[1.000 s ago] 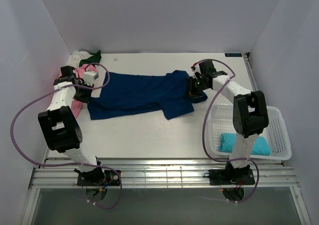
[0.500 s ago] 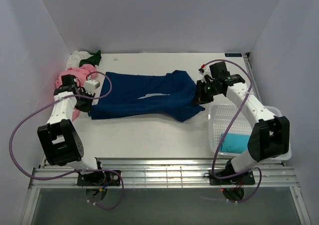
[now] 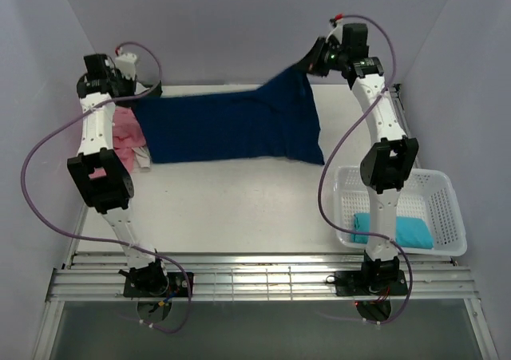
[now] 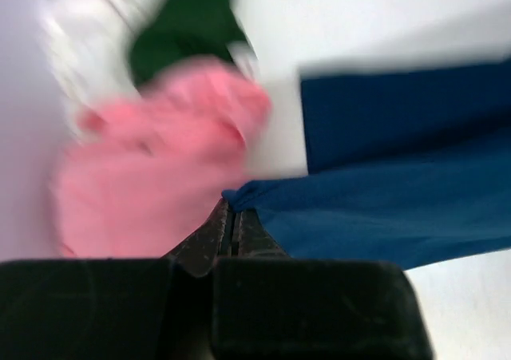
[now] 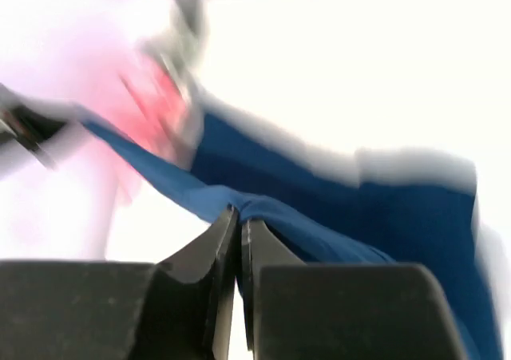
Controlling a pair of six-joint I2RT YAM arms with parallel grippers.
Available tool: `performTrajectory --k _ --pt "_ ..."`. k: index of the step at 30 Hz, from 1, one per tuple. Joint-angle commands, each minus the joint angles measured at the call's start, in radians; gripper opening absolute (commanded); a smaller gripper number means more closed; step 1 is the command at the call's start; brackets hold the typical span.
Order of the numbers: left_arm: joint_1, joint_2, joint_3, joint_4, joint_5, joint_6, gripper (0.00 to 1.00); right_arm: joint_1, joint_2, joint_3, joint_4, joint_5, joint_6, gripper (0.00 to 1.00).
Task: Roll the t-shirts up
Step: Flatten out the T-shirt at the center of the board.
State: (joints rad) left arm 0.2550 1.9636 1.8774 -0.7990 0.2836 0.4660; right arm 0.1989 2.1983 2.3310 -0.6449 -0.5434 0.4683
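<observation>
The dark blue t-shirt hangs stretched in the air between my two raised arms, its lower edge draping toward the table. My left gripper is shut on its left corner, seen in the left wrist view as blue cloth pinched at the tips of my left gripper. At the upper right, my right gripper is shut on the other corner; blue cloth runs from the tips of my right gripper. A pink t-shirt lies at the left, with green cloth behind it. A teal t-shirt sits in the basket.
A white mesh basket stands at the right front of the table. White cloth lies blurred in the back left corner beside the pink one. Walls close in on the left, back and right.
Both arms have swung up and back, lifting the dark blue t-shirt off the table and stretching it out between them. Both grips have stayed shut.
</observation>
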Motion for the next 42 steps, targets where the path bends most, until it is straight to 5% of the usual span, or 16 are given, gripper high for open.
performTrajectory --k 1,3,4,6,9,20,27,32,42 --pt "-0.01 0.029 0.381 0.181 -0.055 -0.197 0.0 -0.114 -0.001 0.221 0.677 -0.081 0.514 0.08" --pt "-0.017 0.047 0.443 0.228 0.006 -0.198 0.0 -0.13 -0.158 -0.083 0.97 0.003 0.605 0.08" --pt "-0.022 0.044 0.45 0.236 0.017 -0.184 0.0 -0.134 -0.188 -0.096 0.97 0.079 0.565 0.08" --pt "-0.033 0.023 0.421 0.248 0.032 -0.17 0.0 -0.138 -0.175 0.05 0.836 0.086 0.396 0.08" --pt "-0.036 -0.014 0.289 0.27 0.055 -0.144 0.0 -0.144 -0.187 0.01 0.809 0.002 0.397 0.08" --pt "-0.036 -0.287 -0.32 0.282 0.029 0.005 0.0 -0.119 -0.61 -0.868 0.519 -0.001 0.089 0.08" --pt "-0.036 -0.371 -0.704 0.218 -0.011 0.068 0.0 -0.024 -0.712 -1.24 0.294 0.036 -0.036 0.08" --pt "-0.036 -0.382 -0.851 0.204 -0.06 0.123 0.0 -0.006 -0.704 -1.346 0.226 0.074 -0.068 0.08" --pt "-0.034 -0.459 -0.877 0.117 -0.095 0.16 0.0 0.007 -0.683 -1.25 0.005 0.091 -0.175 0.08"
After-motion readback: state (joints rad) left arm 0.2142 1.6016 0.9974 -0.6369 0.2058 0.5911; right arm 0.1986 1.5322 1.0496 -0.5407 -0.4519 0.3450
